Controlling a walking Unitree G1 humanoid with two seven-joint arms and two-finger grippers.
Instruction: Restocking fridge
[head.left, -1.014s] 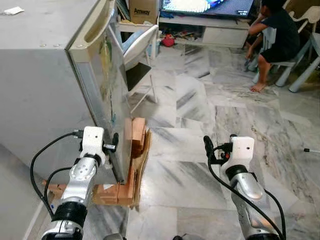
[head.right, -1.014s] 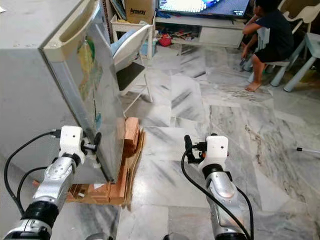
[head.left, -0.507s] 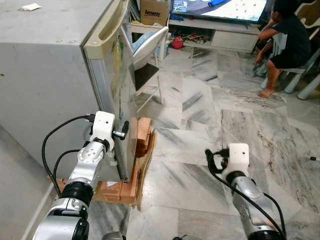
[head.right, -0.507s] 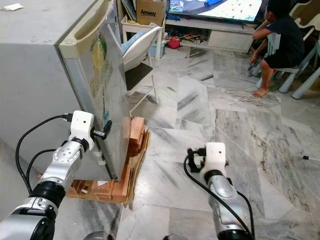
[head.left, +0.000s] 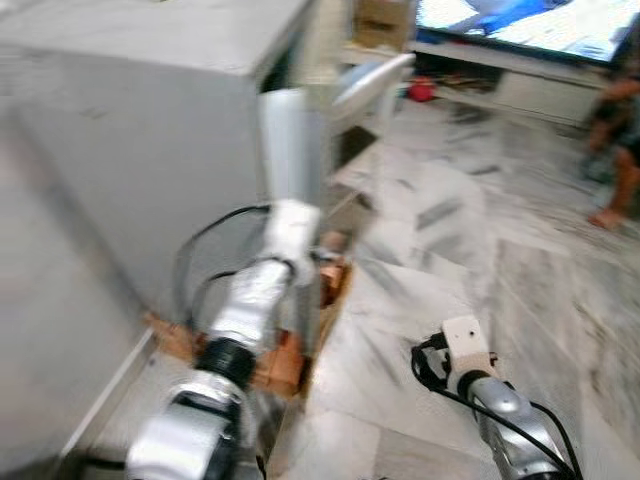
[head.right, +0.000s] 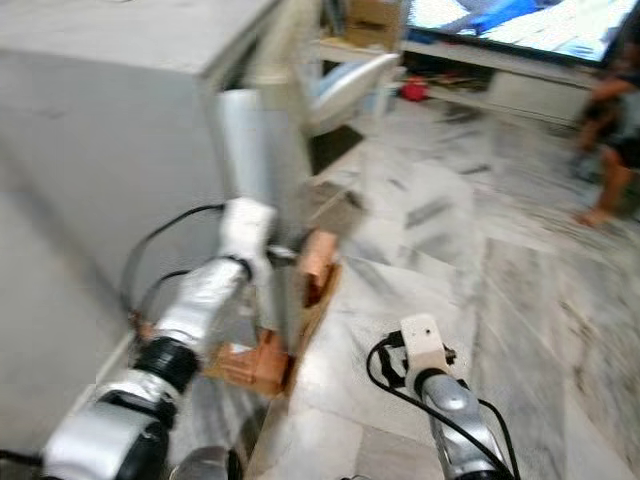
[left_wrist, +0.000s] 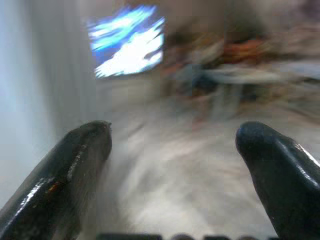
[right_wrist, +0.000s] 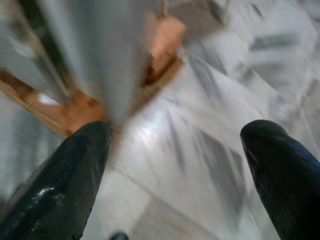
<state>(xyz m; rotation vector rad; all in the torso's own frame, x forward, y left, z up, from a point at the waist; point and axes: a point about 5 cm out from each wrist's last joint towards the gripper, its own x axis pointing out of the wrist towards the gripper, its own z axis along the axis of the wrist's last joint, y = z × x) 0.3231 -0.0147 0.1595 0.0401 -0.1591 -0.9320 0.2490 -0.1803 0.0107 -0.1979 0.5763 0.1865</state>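
Grey-veined marble floor (head.left: 440, 220). Directly on it: orange wooden blocks (head.right: 262, 362) supporting grey fridge (head.left: 150, 140), white chair (head.left: 360, 95) beyond, low TV stand (head.right: 520, 85) at far end. Frames blurred.

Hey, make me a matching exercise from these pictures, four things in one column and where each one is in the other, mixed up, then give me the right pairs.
Things:
1. left gripper
2. right gripper
3. wooden blocks
4. TV screen

Places:
A. under the fridge
B. far end of the room
C. raised at the fridge door's edge
D. low over the marble floor

Pairs: 1-C, 2-D, 3-A, 4-B
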